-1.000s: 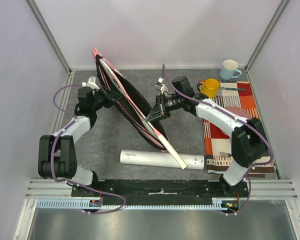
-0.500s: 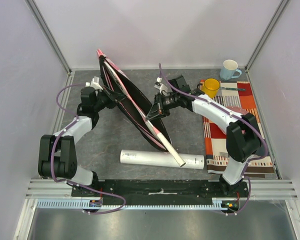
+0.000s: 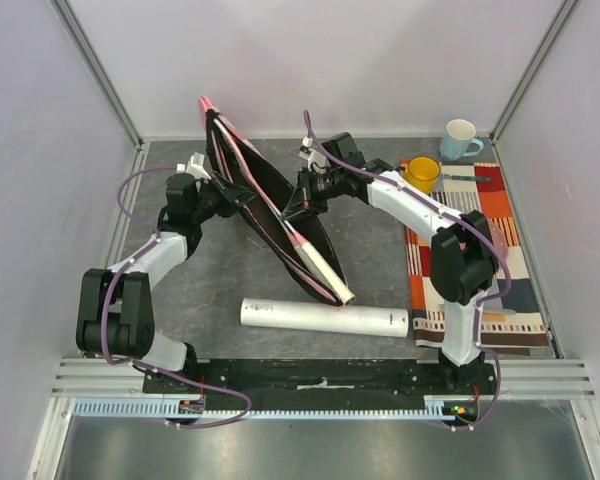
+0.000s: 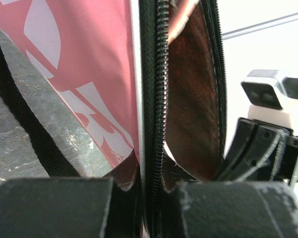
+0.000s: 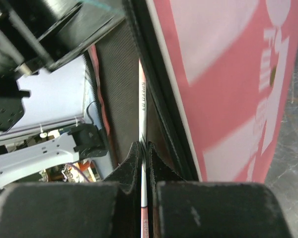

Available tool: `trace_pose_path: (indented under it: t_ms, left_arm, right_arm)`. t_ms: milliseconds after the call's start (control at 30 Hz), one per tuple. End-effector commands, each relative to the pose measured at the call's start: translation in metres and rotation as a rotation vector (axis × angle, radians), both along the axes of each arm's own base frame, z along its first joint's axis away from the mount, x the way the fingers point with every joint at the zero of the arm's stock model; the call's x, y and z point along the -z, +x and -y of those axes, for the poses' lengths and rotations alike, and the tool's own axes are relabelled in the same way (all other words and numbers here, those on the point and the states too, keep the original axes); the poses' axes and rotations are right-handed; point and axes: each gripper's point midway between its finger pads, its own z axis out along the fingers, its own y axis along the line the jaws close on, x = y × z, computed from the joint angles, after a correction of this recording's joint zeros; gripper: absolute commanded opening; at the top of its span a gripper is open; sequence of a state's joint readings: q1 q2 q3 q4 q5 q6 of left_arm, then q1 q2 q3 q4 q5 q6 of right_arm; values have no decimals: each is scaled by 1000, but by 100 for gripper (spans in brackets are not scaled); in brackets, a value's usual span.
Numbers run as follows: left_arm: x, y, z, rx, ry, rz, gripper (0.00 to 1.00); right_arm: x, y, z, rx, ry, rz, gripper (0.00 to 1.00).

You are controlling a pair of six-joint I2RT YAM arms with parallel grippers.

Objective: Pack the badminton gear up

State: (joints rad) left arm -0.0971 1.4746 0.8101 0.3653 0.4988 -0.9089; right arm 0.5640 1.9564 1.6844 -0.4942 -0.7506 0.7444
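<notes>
Racket [image 3: 318, 266] deeper in bag [image 3: 263, 188], right pincer [image 5: 144, 148] gripping

The right gripper [image 5: 143, 148] has its two dark fingers pinched together on a thin white racket shaft [image 5: 143, 106] with small printed lettering. The shaft runs up along the black edge of the pink racket bag [image 5: 223, 74], whose white-lettered panel fills the right side. Grey table [image 5: 295, 148] shows at far right, and the left arm [image 5: 44, 153] shows white at lower left.

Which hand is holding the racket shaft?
The right hand, shut on the thin racket shaft; the left hand pinches the zipper edge of the bag instead.
</notes>
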Motion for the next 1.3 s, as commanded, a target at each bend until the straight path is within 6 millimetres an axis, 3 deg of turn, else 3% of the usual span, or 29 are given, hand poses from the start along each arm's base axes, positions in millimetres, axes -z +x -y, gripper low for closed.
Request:
trace_pose_path:
  t_ms: [0,233,333,467,567,733,933,1067,1267]
  left_arm:
    - [-55,8,15,52,-27,170,2]
    - [-55,3,21,62,-49,155,2]
    - [-55,0,31,92,-46,149,2]
    - [-53,-1,37,111,-46,140,2]
    - [-51,3,38,110,-54,126,2]
    - [-57,12,41,110,-78,124,2]
    - [-50,21,45,125,-78,88,2]
    - [-46,24,45,117,-72,71,2]
    - [-38,27,41,99,-54,49,2]
  right_arm:
    - [-3,28,-10,29,1,111,0]
    - [0,55,-11,94,-42,218,0]
    - [0,57,-20,98,-18,228,0]
    - [11,65,-16,97,-69,299,0]
    - [7,73,-20,74,-83,384,0]
    - [25,89,-25,35,-122,454,0]
    - [39,105,-25,1,-189,562,0]
    - [51,111,-18,5,-260,640,0]
    - [60,101,-19,3,-320,647,0]
